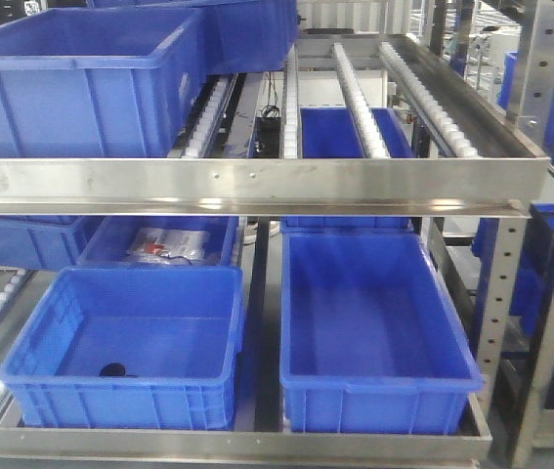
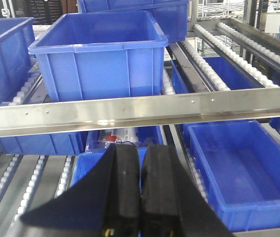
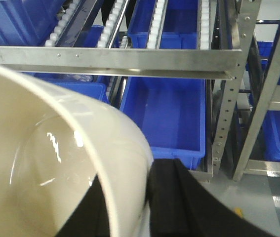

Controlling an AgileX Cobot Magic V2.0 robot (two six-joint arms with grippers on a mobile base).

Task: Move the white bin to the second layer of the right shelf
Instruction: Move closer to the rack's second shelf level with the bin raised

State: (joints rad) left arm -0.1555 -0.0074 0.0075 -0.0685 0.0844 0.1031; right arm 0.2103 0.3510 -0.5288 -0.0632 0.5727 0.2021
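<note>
**Warehouse racking waited as robot held white tub at the ready**

Steel flow racks stacked with blue crates [image 1: 81,88] filled the aisle in front of the two-armed robot. The white bin [image 3: 56,148] sat in the grip of the right end effector [image 3: 130,200], whose black fingers pinched the tub's rim wall, one inside and one outside. The tub hung in the air in front of the rack, clear of every shelf. The left end effector [image 2: 140,168] was empty, its pads pressed flat together and pointed at the same rack.

The second layer [image 1: 433,98] of the right shelf lay ahead of the bin and above it in the right wrist view, behind a screwed steel front bar [image 3: 115,59]. Its roller rails [image 1: 360,107] ran lengthwise away from the robot. The left part of that level carried crates, while the right part showed only bare rails.

On this evidence the right arm was the nearer and the only one loaded. The coming move appeared to call for raising the tub over the front bar, then carrying it forward to land squarely on the open rails.
</note>
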